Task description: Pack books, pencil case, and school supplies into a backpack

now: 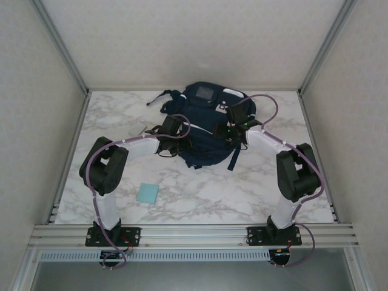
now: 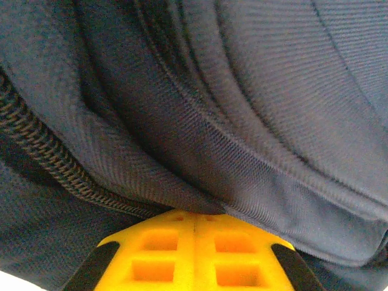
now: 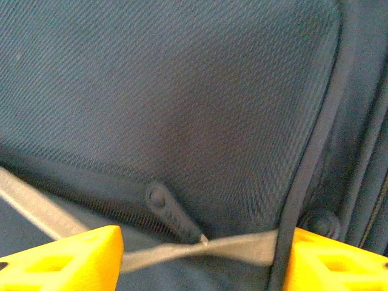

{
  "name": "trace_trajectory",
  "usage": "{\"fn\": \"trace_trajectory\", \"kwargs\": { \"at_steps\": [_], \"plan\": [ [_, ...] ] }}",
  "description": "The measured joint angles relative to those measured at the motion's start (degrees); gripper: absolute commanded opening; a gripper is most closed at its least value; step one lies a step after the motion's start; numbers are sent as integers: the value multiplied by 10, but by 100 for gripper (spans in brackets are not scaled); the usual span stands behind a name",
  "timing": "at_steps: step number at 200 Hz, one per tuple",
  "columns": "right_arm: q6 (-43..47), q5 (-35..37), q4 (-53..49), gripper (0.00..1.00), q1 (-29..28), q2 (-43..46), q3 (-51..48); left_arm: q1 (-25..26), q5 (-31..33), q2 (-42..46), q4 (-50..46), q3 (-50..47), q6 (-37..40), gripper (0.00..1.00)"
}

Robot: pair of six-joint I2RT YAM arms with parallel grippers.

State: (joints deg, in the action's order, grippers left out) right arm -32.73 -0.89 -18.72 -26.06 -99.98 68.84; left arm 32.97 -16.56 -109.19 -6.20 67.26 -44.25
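Navy backpack [image 1: 203, 124] lying mid-table, toward back. left gripper [image 2: 194, 224] clenching fabric fold beside zipper [image 2: 42, 151], likely bracing bag. right gripper [image 3: 200, 251] hovering released, jaws straddling zipper pull [image 3: 171, 212], probably lining up. Outside, light-blue pad [image 1: 147, 193] waiting.

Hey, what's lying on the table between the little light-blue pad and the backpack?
Nothing. In the top view, the stretch of marble table between the light-blue pad and the backpack is bare.

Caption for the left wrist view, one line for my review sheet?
Left gripper shut, tips against a fold of the navy backpack, beside its zipper.
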Motion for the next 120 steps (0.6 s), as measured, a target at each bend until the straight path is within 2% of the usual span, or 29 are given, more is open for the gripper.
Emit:
{"fn": "trace_trajectory", "kwargs": {
  "at_steps": [38,72,120],
  "plan": [
    [-52,2,-6,64,-11,32,-32,0,6,-4,-4,9,-3,0],
    [-57,-10,-62,67,-24,77,-33,1,15,-4,-7,14,6,0],
    [-54,-144,-75,67,-21,103,-31,2,18,-4,-10,17,18,0]
  ]
}}
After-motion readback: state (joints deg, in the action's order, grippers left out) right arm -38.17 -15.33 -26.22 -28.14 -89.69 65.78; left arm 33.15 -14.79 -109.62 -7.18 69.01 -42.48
